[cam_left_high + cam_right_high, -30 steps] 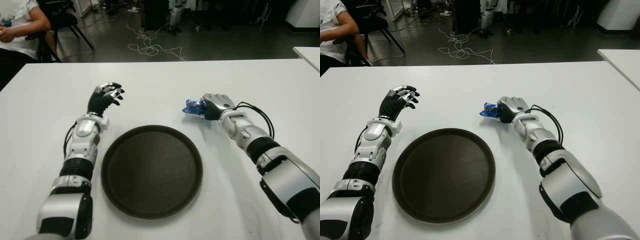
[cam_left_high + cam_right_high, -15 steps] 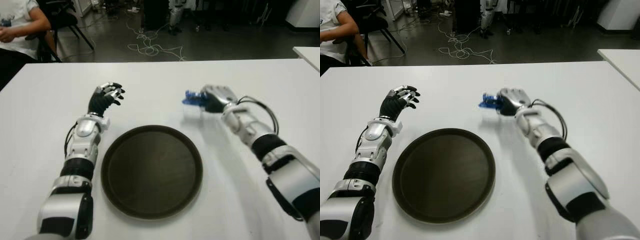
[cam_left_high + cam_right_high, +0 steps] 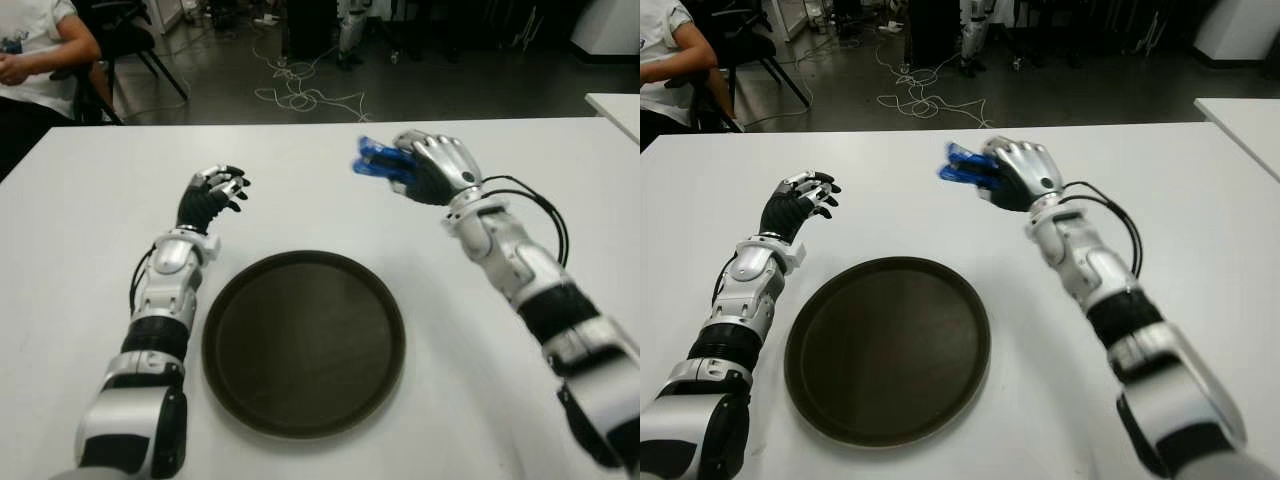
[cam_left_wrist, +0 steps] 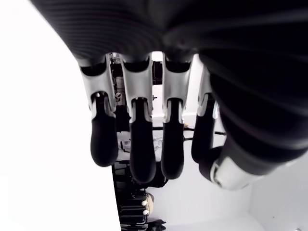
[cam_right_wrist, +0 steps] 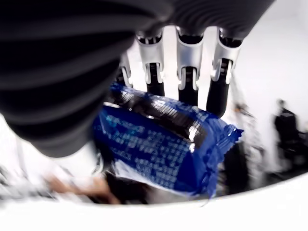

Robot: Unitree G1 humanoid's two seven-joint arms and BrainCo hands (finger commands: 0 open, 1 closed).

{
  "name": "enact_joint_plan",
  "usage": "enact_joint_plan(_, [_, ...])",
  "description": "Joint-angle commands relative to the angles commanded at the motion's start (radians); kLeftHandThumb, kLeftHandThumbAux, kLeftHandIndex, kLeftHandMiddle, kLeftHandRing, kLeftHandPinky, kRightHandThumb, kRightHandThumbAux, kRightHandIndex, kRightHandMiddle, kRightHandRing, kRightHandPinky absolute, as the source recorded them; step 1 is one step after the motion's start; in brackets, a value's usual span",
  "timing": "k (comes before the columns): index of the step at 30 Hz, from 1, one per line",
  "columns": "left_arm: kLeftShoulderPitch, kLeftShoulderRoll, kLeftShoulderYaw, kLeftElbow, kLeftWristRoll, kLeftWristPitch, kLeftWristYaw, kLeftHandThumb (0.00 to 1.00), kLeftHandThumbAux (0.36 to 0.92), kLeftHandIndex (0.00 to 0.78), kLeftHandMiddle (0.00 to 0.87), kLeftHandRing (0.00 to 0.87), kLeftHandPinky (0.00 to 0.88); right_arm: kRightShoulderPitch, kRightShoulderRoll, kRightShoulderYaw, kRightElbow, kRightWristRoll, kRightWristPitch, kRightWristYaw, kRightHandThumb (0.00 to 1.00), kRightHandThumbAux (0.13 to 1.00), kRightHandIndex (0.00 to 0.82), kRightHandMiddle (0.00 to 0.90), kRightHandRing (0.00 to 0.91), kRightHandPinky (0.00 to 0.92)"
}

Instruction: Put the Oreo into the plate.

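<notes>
Right hand [image 3: 435, 166]: upper right of centre in eye views, raised, palm turned toward frame left. Fingers [image 5: 187, 89] curled over blue Oreo pack [image 3: 378, 160]; pack projects from hand toward frame left. Right forearm runs from hand down to lower right corner, black cable looped along wrist.

Left hand [image 3: 208, 195]: left of centre in eye views, idle. Fingers [image 4: 139, 144] loosely bent, separated, nothing held. Left arm runs straight down to lower left edge of frame.
</notes>
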Motion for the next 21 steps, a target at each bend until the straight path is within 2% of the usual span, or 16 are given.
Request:
enact_joint_plan(3, [-0.002, 0.000, 0.002, 0.006, -0.001, 0.000, 0.001, 0.834, 0.673, 0.419, 0.466, 0.509, 0.573, 0.062, 0.016, 0.021, -0.098, 0.027, -0.034, 0.061, 0.702, 0.718, 0.435, 0.772, 0.755, 0.738])
enact_joint_plan(6, [-0.002, -0.001, 0.004, 0.009, -0.003, 0.002, -0.001, 0.834, 0.673, 0.419, 0.466, 0.511, 0.577, 0.106, 0.003, 0.044, -0.174, 0.081, -0.047, 0.199, 0.702, 0.718, 0.435, 0.777, 0.762, 0.749])
enact_joint_plan(9, [-0.002, -0.002, 0.005, 0.009, -0.003, 0.003, -0.002, 0.834, 0.673, 0.419, 0.466, 0.510, 0.562, 0.131, -0.006, 0.058, -0.200, 0.099, -0.054, 0.288, 0.703, 0.718, 0.436, 0.784, 0.771, 0.763])
enact_joint_plan(15, [-0.001, -0.001, 0.004, 0.010, 0.002, 0.003, 0.003, 0.833, 0.673, 0.419, 0.466, 0.502, 0.549, 0.135, -0.037, 0.088, -0.235, 0.130, -0.052, 0.501, 0.702, 0.719, 0.435, 0.780, 0.770, 0.753])
enact_joint_plan(21, [-0.005, 0.001, 0.001, 0.014, 0.008, 0.001, 0.005, 0.835, 0.672, 0.419, 0.467, 0.514, 0.584, 0.121, -0.044, 0.097, -0.260, 0.196, -0.048, 0.682, 0.701, 0.720, 0.433, 0.761, 0.757, 0.741])
